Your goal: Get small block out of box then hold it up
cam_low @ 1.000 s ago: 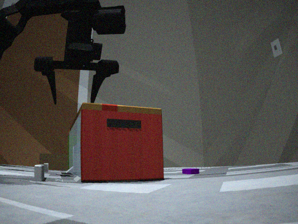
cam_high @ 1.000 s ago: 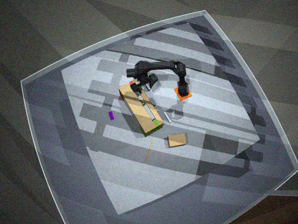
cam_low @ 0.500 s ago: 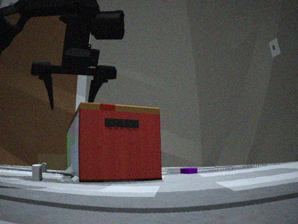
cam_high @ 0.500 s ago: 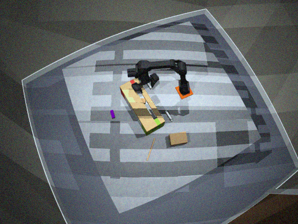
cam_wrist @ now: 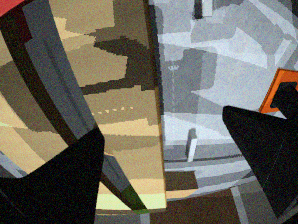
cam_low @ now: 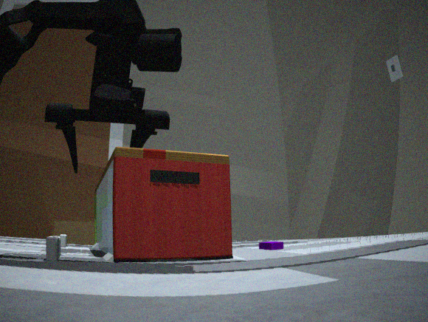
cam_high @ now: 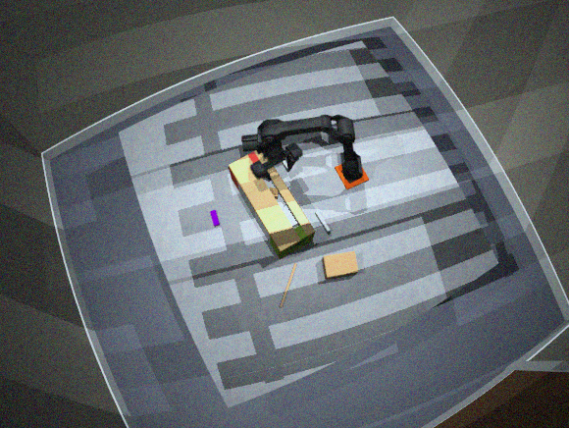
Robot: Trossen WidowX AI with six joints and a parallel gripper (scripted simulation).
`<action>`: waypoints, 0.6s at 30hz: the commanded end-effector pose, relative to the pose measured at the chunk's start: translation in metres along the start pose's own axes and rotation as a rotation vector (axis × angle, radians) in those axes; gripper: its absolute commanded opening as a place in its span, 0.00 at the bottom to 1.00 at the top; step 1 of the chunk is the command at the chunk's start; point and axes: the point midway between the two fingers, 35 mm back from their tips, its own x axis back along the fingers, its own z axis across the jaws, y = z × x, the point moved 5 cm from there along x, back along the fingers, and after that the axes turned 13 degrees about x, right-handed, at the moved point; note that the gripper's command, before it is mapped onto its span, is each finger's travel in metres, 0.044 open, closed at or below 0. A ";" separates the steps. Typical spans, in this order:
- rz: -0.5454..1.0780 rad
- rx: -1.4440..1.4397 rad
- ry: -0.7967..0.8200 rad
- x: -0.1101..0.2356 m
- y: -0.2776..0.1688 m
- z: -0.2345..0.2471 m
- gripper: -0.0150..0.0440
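Ext. view alone shows box's [cam_low: 172, 218] red end w/ dark slot [cam_low: 174, 177].

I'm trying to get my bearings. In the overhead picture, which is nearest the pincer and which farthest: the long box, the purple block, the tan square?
1. Long box: the open, empty pincer hangs over its red end.
2. Purple block: on the table, on the box's far side from the arm's base.
3. Tan square: beyond the box's green end.

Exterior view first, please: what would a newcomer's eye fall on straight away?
The red end wall of the box, with its dark slot, fills the middle. Above its left top corner hangs the black hand, open and empty. A small purple block lies on the table to the box's right.
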 end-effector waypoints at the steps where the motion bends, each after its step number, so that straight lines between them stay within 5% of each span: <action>1: 0.007 -0.005 0.001 -0.006 0.002 0.000 0.93; 18: 0.018 -0.010 -0.011 -0.033 0.010 -0.001 0.93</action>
